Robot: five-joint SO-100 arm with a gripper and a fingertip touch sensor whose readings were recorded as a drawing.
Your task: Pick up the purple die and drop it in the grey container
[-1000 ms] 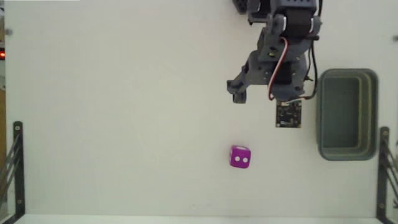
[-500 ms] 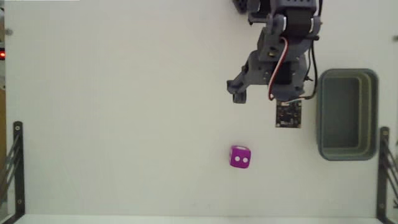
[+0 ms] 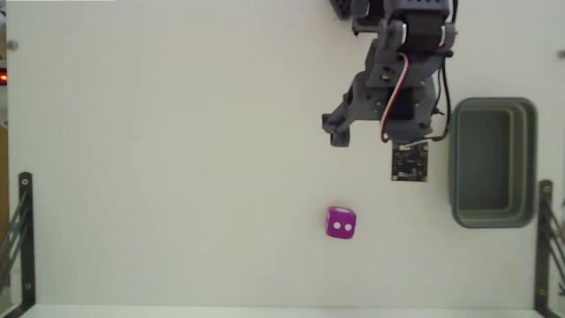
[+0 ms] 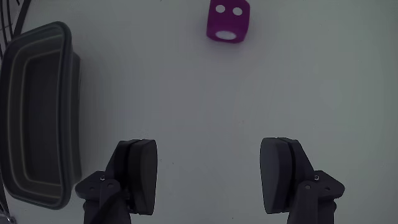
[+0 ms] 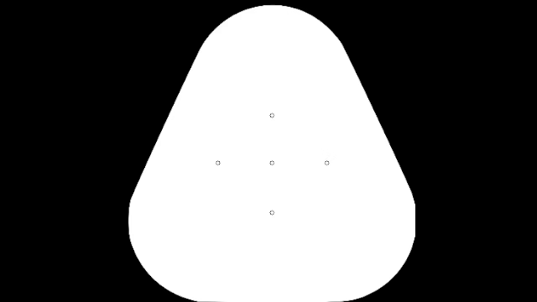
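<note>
While the jaws gape wide and empty, purple die (image 3: pixel 341 223) sits untouched near the table's front edge.
Descending off-centre could nudge it away from grey container (image 3: pixel 492 162) at the right edge.

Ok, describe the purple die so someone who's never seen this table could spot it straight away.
In the fixed view, find the white table with the grey container at its right edge. Left of the container and below the arm's black circuit board sits the purple die, alone on bare surface. It is the only brightly coloured thing: a small magenta cube with white pips.
</note>
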